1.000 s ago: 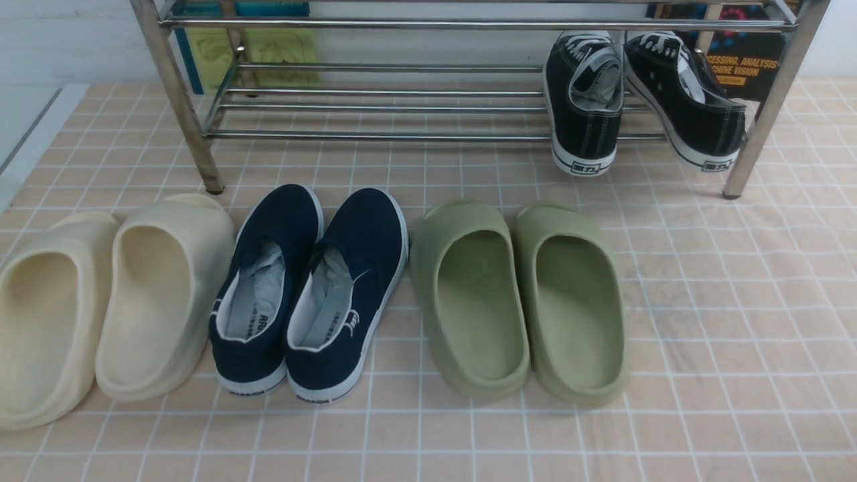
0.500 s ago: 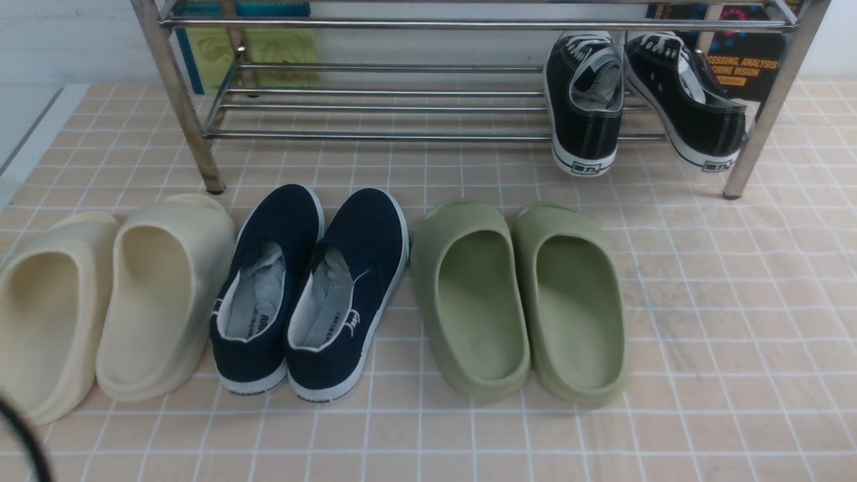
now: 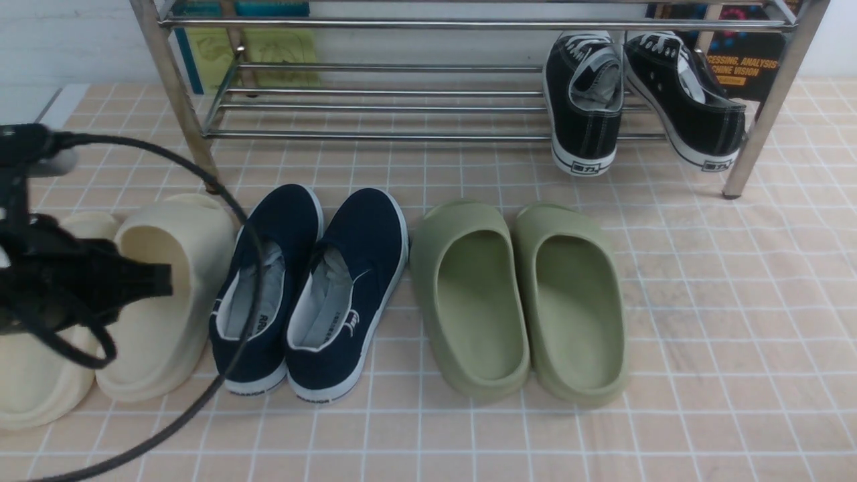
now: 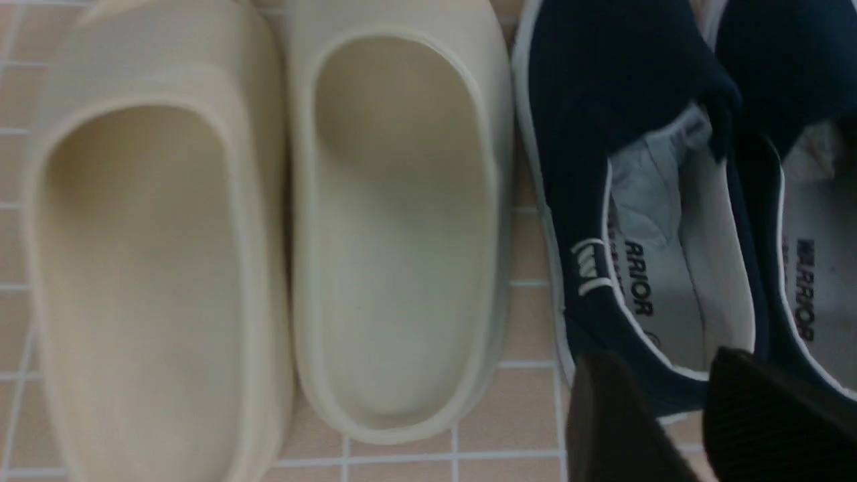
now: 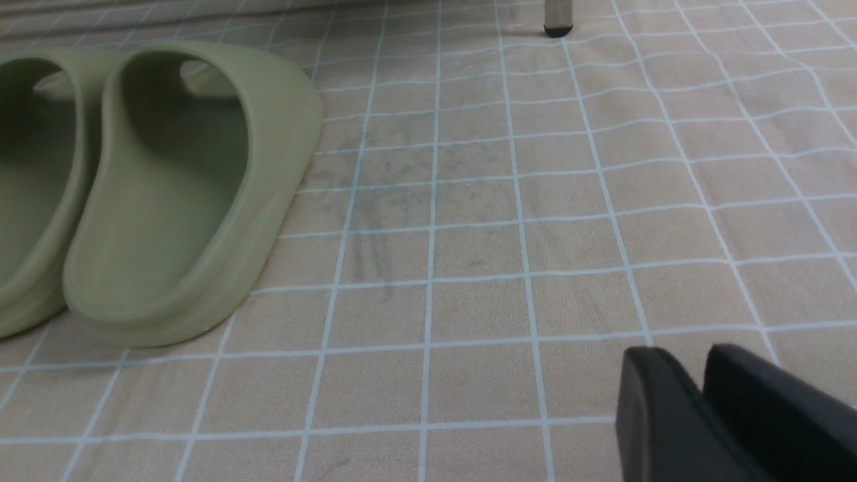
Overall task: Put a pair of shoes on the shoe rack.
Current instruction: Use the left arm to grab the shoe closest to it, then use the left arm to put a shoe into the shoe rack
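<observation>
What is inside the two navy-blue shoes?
Both navy shoes show grey-white insoles with black lettering and crumpled pale paper pushed toward the toes. The toe ends are covered by the uppers, so what fills them is unseen.

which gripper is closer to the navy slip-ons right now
Left. The left gripper hangs near the heel end of the navy shoes, by the cream slippers. The right gripper is over bare floor, on the far side of the green slippers.
</observation>
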{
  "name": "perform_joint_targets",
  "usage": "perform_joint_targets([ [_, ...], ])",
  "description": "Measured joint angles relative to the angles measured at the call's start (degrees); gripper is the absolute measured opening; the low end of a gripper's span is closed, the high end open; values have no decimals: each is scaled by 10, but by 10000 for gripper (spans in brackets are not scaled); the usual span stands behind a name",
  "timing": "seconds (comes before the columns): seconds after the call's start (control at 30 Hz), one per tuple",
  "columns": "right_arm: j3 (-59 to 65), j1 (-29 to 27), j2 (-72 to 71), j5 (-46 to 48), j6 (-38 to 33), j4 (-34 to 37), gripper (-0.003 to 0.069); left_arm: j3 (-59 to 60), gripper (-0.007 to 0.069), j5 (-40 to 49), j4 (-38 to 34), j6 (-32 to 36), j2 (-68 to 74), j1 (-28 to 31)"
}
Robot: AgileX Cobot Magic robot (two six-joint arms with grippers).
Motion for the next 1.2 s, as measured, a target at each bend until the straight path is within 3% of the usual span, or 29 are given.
perform_joint_targets([
  [0.03, 0, 0, 0, 0, 0, 0, 139, 0, 309, 2, 0, 0, 0, -3],
  [0.07, 0, 0, 0, 0, 0, 0, 141, -24, 379, 12, 6, 13, 38, -26],
  [0.17, 0, 0, 0, 0, 0, 0, 143, -61, 470, 14, 43, 15, 119, -61],
  [0.33, 0, 0, 0, 0, 0, 0, 149, -103, 482, 15, 150, -93, 224, -72],
  [0.4, 0, 0, 0, 0, 0, 0, 151, -108, 464, 15, 180, -133, 246, -72],
  [0.5, 0, 0, 0, 0, 0, 0, 155, -111, 378, 11, 237, -217, 287, -72],
  [0.7, 0, 0, 0, 0, 1, 0, 163, -116, 71, -10, 259, -293, 327, -77],
  [1.03, 0, 0, 0, 0, 1, 0, 168, -242, 52, 109, 231, -300, 265, -77],
  [1.2, 0, 0, 0, 0, 1, 0, 176, -338, 52, 90, 229, -301, 287, -76],
])
